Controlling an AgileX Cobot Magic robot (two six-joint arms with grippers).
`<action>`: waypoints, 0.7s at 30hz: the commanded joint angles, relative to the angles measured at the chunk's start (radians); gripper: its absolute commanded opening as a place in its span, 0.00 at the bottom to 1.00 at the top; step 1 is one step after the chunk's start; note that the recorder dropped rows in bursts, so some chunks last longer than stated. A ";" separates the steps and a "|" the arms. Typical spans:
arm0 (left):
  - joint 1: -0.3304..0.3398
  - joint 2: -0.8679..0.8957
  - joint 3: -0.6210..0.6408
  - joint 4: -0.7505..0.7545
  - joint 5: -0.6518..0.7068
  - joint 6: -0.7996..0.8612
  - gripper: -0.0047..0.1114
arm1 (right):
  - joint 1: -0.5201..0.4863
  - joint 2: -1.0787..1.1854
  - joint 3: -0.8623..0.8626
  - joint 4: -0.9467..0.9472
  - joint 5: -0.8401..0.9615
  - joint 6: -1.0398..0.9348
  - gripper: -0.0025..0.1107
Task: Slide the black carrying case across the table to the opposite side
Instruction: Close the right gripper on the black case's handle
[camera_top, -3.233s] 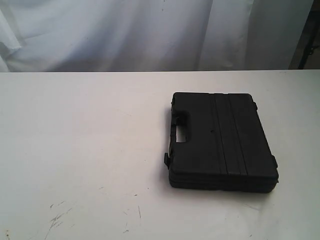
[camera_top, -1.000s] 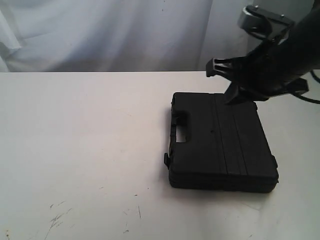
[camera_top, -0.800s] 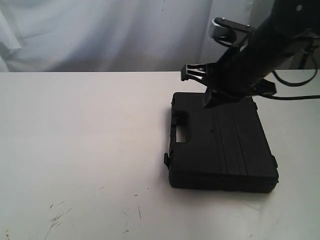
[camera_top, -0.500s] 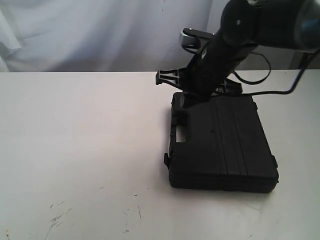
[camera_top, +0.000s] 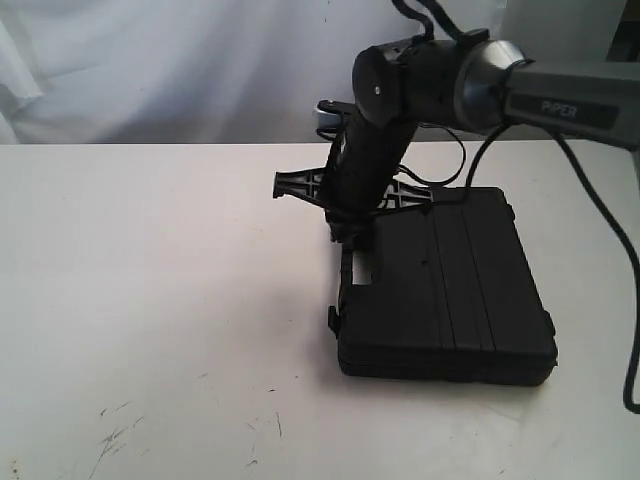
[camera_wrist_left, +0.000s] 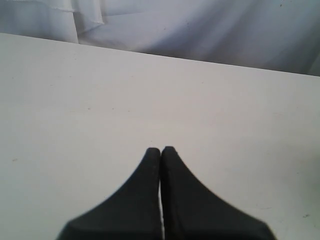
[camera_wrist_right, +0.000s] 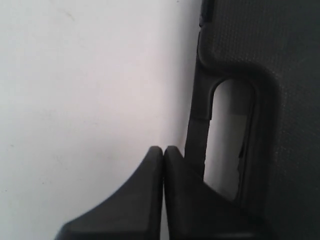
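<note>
The black case lies flat on the white table, right of centre, with its handle cutout facing left. My right gripper is shut and empty. It points down at the case's far left corner, by the handle edge. In the right wrist view the shut tips sit just beside the handle bar of the textured case; whether they touch it I cannot tell. My left gripper is shut over bare table and is out of the exterior view.
A white curtain hangs behind the table's far edge. Dark scuffs mark the near left of the tabletop. The right arm's cable droops along the right side, past the case.
The right arm has swung leftward over the far end of the case and come down at its handle side. The case has not moved.
</note>
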 joint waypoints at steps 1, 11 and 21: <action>0.001 -0.005 0.005 0.003 -0.005 -0.001 0.04 | 0.007 0.046 -0.074 -0.048 0.096 0.039 0.02; 0.001 -0.005 0.005 0.003 -0.005 -0.003 0.04 | 0.005 0.096 -0.140 -0.118 0.189 0.098 0.04; 0.001 -0.005 0.005 0.003 -0.005 -0.003 0.04 | 0.005 0.122 -0.140 -0.092 0.119 0.093 0.35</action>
